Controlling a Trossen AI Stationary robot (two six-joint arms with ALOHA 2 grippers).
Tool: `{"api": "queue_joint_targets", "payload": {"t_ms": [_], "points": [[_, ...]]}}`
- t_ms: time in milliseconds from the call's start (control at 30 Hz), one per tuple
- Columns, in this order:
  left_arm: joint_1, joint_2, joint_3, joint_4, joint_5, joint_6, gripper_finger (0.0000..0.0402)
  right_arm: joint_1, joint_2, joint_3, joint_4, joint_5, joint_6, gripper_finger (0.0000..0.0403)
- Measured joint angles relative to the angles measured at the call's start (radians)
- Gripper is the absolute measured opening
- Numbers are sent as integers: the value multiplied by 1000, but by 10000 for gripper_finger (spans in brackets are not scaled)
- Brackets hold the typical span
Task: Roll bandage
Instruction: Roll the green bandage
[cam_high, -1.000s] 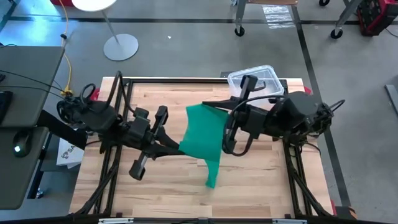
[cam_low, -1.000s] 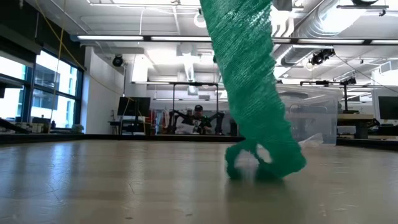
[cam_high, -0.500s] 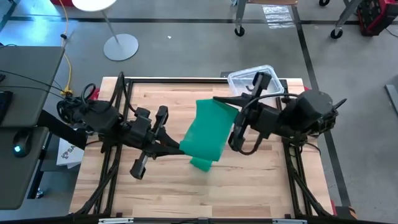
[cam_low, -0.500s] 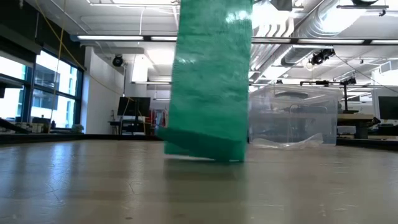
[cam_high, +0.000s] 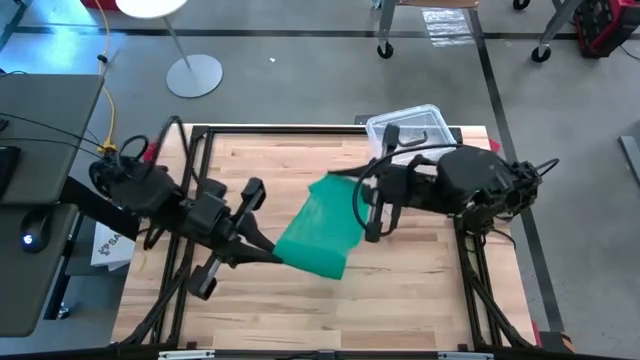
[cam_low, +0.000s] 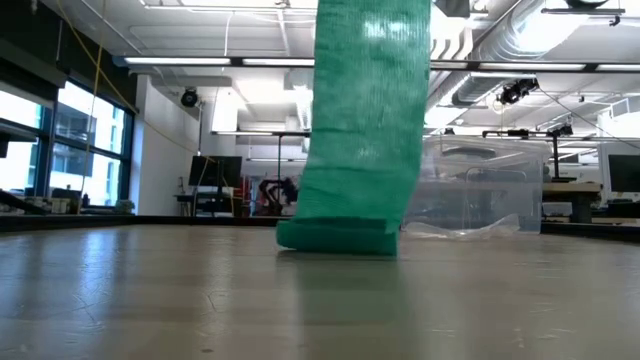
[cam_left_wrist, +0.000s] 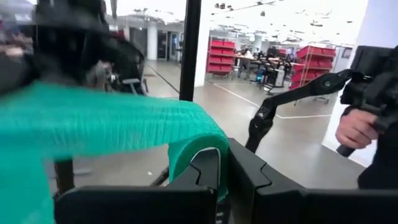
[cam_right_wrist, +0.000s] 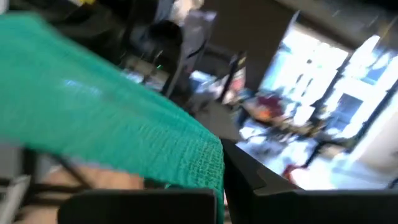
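**Bandage held taut between both grippers over mid-worktop**

I see the bandage (cam_high: 318, 228) stretched as a flat green strip between my two arms, its long axis running diagonally across the worktop (cam_high: 420, 290): one end up toward the far right, the other down toward the near left. The left gripper (cam_high: 268, 250) is clenched on the near-left end; in the left wrist view the fabric (cam_left_wrist: 112, 134) curls over between its fingers. The right gripper (cam_high: 352, 182) is clenched on the far-right end. From the low view the strip (cam_low: 365, 120) hangs down and its lower part is folded just above the wood. Behind it, near the far right corner, stands a clear plastic box (cam_high: 410, 125). A person's hand (cam_left_wrist: 356, 129) shows in the room beyond.
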Motion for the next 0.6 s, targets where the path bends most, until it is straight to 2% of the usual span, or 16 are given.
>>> {"api": "queue_joint_targets", "payload": {"t_ms": [100,267,600], "points": [[-12,-17,0,18,-48,56,7,6,11,0,-76,-10,77,0],[-23,-39,0,28,-135,159,7,32,34,0,-96,-24,171,0],[-19,-41,0,115,-198,348,7,57,91,0,57,-106,274,0]]}}
